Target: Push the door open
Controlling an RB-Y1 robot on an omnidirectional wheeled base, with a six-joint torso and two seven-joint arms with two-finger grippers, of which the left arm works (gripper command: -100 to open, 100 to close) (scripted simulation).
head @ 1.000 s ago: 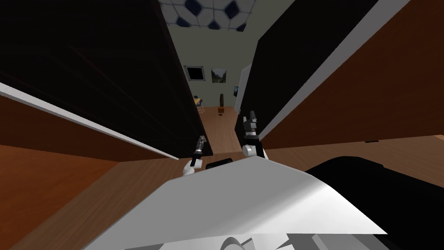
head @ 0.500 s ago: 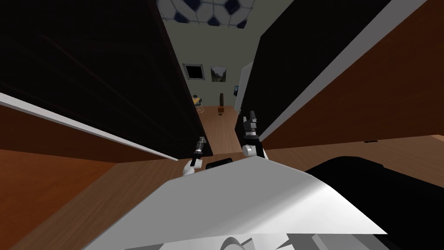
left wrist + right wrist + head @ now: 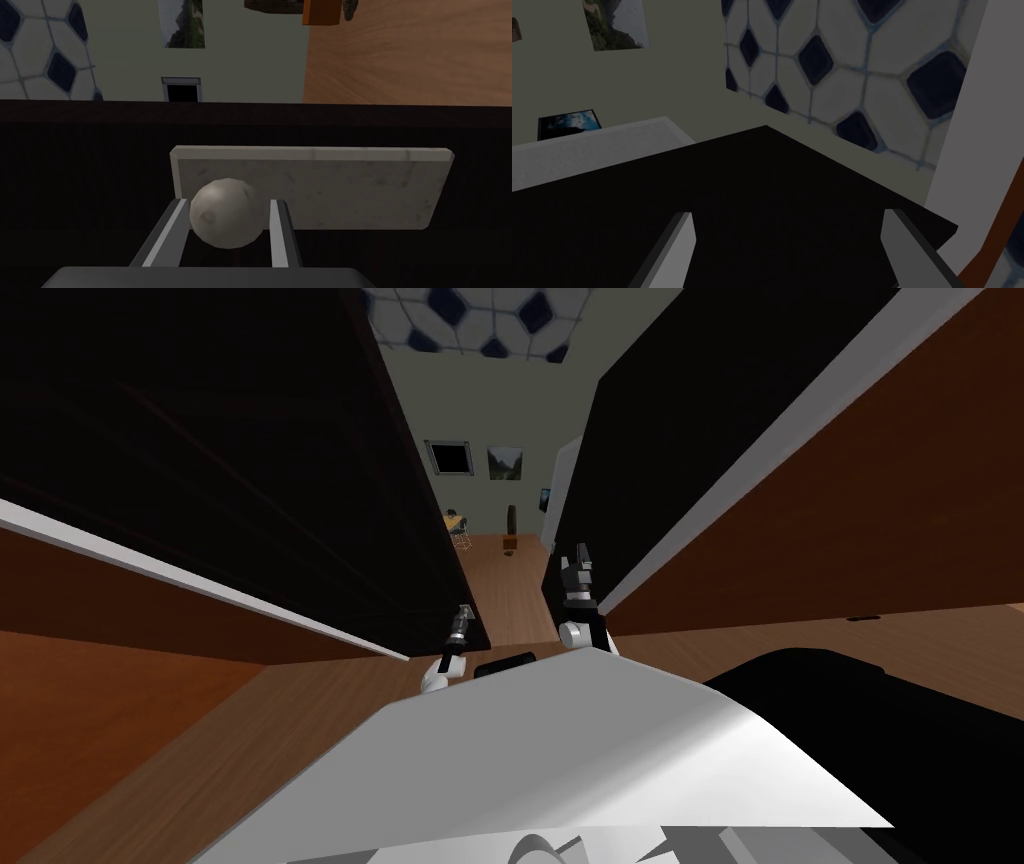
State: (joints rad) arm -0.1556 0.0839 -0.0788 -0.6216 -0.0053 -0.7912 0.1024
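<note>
The dark door [image 3: 250, 468] stands ajar on the left of a narrow gap. On the door face [image 3: 75, 165] a pale plate [image 3: 350, 190] carries a round pale knob [image 3: 227, 212]. My left gripper [image 3: 228, 202] is shut on this knob, one finger pressing each side. In the head view the left gripper [image 3: 463, 616] sits at the door's free edge, low down. My right gripper [image 3: 578, 556] is raised on the far side of the gap. Its fingers [image 3: 679, 240] stand wide open in front of a dark flat panel [image 3: 762, 200], holding nothing.
A dark panel with a white edge [image 3: 700, 438] flanks the gap on the right. Through the gap, a wooden floor [image 3: 510, 588] runs to a greenish wall with two pictures [image 3: 505, 460] and small furniture [image 3: 510, 520]. Brown wood surfaces lie on both sides of me.
The head picture has shifted very slightly. Both arms and the door keep their places.
</note>
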